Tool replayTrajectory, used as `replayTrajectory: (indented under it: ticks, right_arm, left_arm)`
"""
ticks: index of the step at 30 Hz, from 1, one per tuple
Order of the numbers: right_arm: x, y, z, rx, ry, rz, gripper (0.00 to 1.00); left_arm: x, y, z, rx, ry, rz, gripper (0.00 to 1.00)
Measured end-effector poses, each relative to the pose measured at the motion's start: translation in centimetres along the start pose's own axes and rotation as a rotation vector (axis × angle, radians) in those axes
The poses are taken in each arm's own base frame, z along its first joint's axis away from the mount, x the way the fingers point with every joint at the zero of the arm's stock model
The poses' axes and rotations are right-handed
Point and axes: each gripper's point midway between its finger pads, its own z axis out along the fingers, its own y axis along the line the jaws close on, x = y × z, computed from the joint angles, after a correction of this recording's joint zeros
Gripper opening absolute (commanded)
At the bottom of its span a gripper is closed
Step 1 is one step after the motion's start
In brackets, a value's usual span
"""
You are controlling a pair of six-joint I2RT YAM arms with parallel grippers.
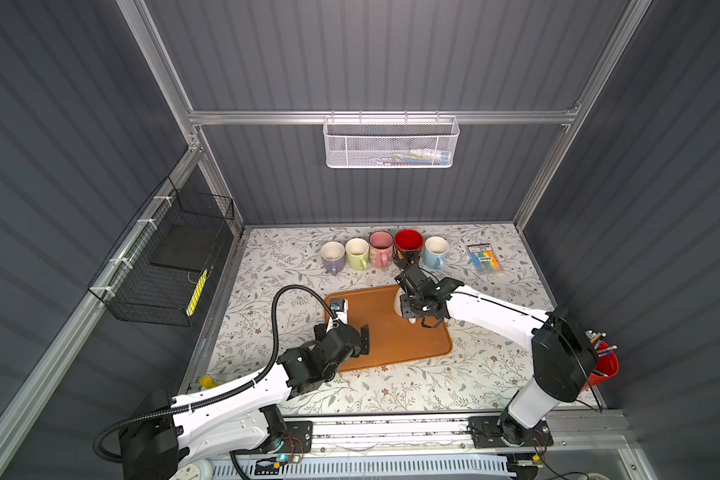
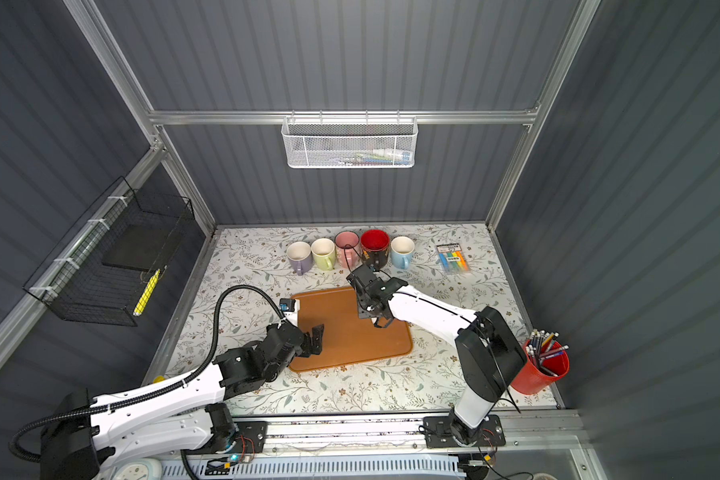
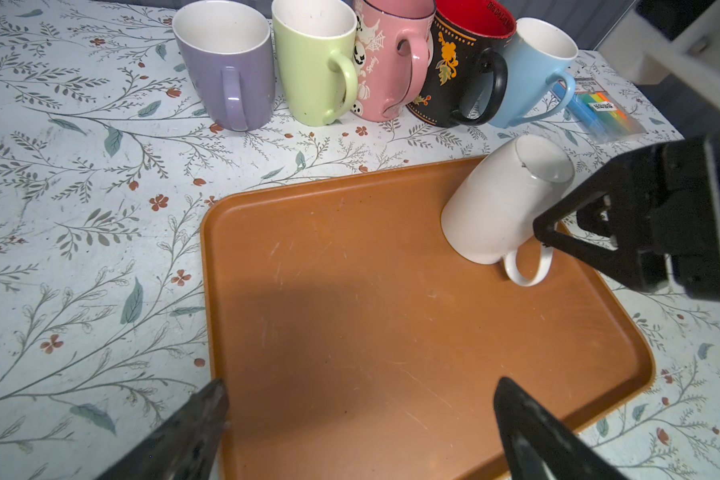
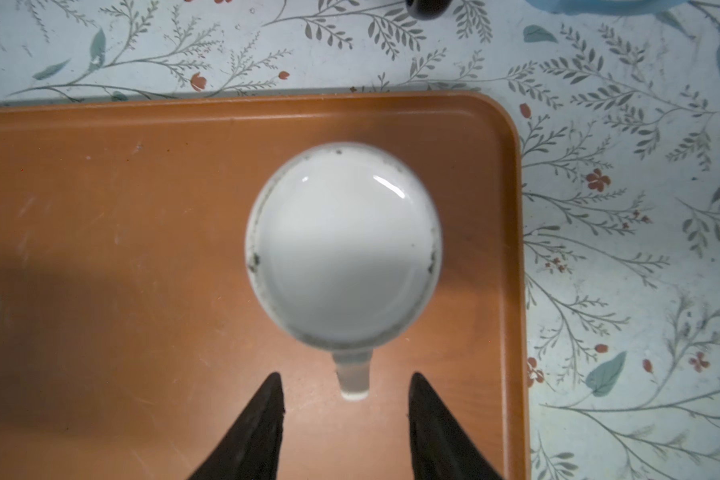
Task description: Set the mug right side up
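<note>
The flowered desk (image 1: 391, 390) is carrying everything. On the left wall a black wire basket (image 1: 163, 257) is hanging, holding a dark flat slab and a yellow stick-like thing. On the back rail a white mesh basket (image 1: 389, 143) is holding a few coloured items too small to name. A brown tray (image 1: 375, 332) is lying in the middle of the desk. The left gripper (image 3: 361, 381) is hovering over the tray's near left part with its jaws spread wide and nothing between them. At the desk's near right corner a red cup (image 2: 539, 372) is standing full of pencils and pens. Along the far edge five mugs are standing upright and empty: purple (image 1: 332, 254), green (image 1: 356, 251), pink (image 1: 380, 245), black with a red inside (image 1: 408, 245) and blue (image 1: 435, 249). The white mug (image 3: 499, 208) is sitting upside down at the tray's far right corner. The right gripper (image 4: 346, 376) is hanging above it, its jaws partly apart on either side of the handle without touching it. A pack of highlighters (image 1: 485, 257) is lying near the far right corner.
</note>
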Motion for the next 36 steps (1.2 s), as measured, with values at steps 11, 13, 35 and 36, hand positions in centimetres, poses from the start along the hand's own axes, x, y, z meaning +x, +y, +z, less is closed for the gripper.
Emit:
replayTrajectory:
  ticks: [11,13,35,36]
  right_arm:
    - [0.7,-0.2,2.3,0.047,0.026,-0.021,0.41]
    - [0.7,-0.2,2.3,0.048,0.026,-0.023,0.39]
    - [0.1,0.1,2.4,0.039,0.004,-0.023,0.16]
    - [0.1,0.2,2.4,0.038,0.003,-0.024,0.14]
  left_arm:
    - [0.0,0.6,-0.5,-0.011,0.000,0.003,1.00]
    - [0.0,0.6,-0.5,-0.012,0.002,0.004,1.00]
    - [0.2,0.8,-0.6,-0.017,0.007,0.000,1.00]
    - [0.2,0.8,-0.6,-0.016,0.007,-0.004,1.00]
